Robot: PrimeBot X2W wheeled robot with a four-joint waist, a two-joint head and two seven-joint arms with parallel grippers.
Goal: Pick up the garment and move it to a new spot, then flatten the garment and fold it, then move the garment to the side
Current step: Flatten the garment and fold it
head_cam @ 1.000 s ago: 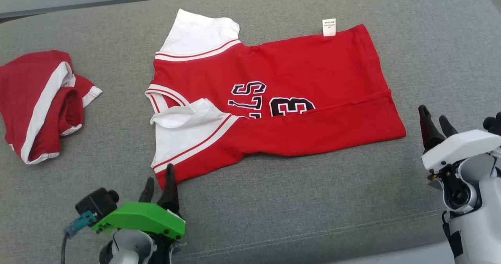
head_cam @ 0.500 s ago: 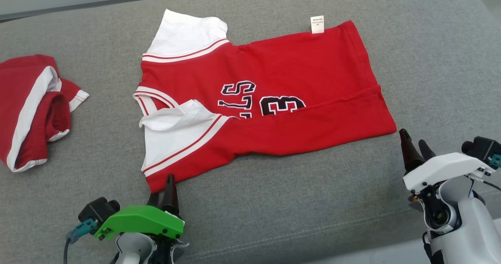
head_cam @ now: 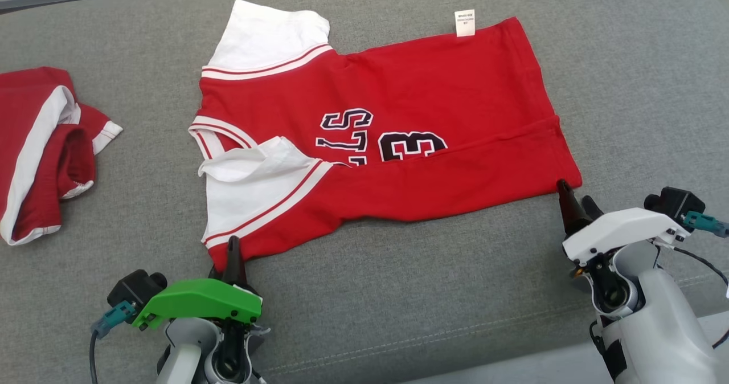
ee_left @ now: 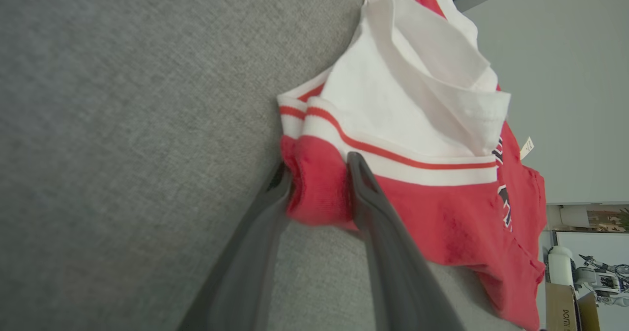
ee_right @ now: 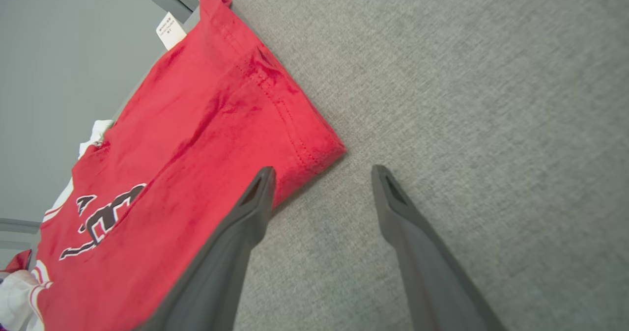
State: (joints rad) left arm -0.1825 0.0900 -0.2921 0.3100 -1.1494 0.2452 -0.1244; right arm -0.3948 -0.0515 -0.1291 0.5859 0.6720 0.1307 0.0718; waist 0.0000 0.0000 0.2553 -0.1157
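Note:
The garment [head_cam: 398, 105] is a red jersey with white sleeves and black numbers, lying flat on the grey cushion, its near long edge folded over. My left gripper [head_cam: 225, 256] is at its near left corner. In the left wrist view that gripper [ee_left: 318, 166] has its fingers pinched on the bunched red corner of the garment [ee_left: 442, 213]. My right gripper [head_cam: 574, 193] stands open at the near right corner. In the right wrist view the right gripper [ee_right: 323, 170] has its left finger over the hem, and the garment [ee_right: 196, 139] corner lies just beyond the fingertips.
A second red and white piece of clothing [head_cam: 40, 150] lies crumpled at the far left. The grey cushion [head_cam: 398, 315] has a seam near its front edge, between my arms. A wall runs behind the cushion's far edge.
My left gripper has closed its fingers on the garment's near left corner. My right gripper has moved in to the near right corner and stays open. The camera has shifted a little.

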